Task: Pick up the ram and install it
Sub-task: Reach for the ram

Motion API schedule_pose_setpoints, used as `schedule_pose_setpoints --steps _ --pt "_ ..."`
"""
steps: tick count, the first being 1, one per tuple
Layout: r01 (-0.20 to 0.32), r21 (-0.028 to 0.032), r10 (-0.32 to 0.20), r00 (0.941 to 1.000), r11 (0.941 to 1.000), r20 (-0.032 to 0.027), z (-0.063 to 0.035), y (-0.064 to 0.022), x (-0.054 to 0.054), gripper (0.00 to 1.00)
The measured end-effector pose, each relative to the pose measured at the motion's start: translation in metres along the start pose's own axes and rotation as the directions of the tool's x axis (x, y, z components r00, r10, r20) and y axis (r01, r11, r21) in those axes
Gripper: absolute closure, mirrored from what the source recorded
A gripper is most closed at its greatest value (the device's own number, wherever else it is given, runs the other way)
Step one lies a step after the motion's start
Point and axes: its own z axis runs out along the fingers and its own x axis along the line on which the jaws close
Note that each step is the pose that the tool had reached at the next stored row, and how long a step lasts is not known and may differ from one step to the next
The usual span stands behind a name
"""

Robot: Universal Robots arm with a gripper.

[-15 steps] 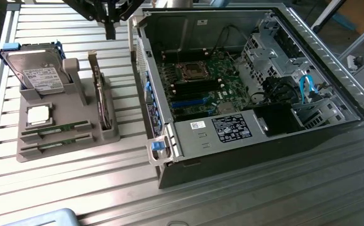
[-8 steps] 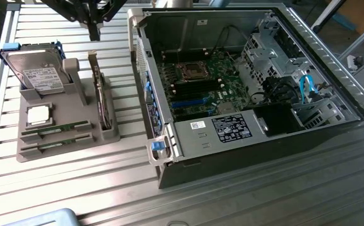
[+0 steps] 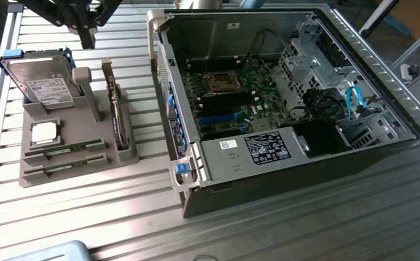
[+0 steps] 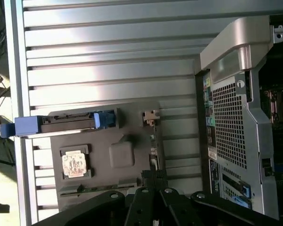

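The ram [image 3: 64, 148] had not been picked up. It sat on its long edge in a groove of the grey holder [image 3: 86, 163], on the side of the holder nearest the exterior view's bottom edge. Its long axis ran across that view from left to right, the right end lying slightly farther from the camera. A strip of green board showed above the groove. A second stick [image 3: 59, 167] lay parallel to it in the next groove, a little closer to the camera. In the wrist view the ram [image 4: 96, 189] appeared as a thin green line along the holder's edge, just beside the black fingers.

The gripper [image 3: 86, 38] hung over the far end of the holder, well apart from the ram, with its fingers drawn together. From the wrist camera, the gripper [image 4: 153, 184] seemed to close to a point over the holder's rim.

On the same holder, a processor chip [image 3: 44, 133] lay flat just behind the ram. A hard drive [image 3: 46, 87] in a blue caddy stood leaning at the far end. An expansion card [image 3: 113, 109] stood upright on its edge along the exterior view's right side of the holder.

The open computer case [image 3: 195, 185] lay on the slatted metal table [image 3: 86, 228] to the exterior view's right of the holder, with its motherboard [image 3: 231, 98] exposed.
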Motion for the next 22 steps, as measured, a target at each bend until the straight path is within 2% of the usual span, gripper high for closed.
schedule_pose_setpoints --steps 5,6,17,22 --pt "0.000 0.0000 0.000 1.0000 1.0000 0.0000 0.0000 -0.0024 0.030 0.89" --pt "0.000 0.0000 0.000 1.0000 1.0000 0.0000 0.0000 -0.0026 0.034 0.89" --pt "0.000 0.0001 0.000 1.0000 1.0000 -0.0001 0.0000 -0.0049 0.063 0.89" --pt "0.000 0.0000 0.000 1.0000 1.0000 -0.0001 0.0000 -0.0051 0.065 0.89"
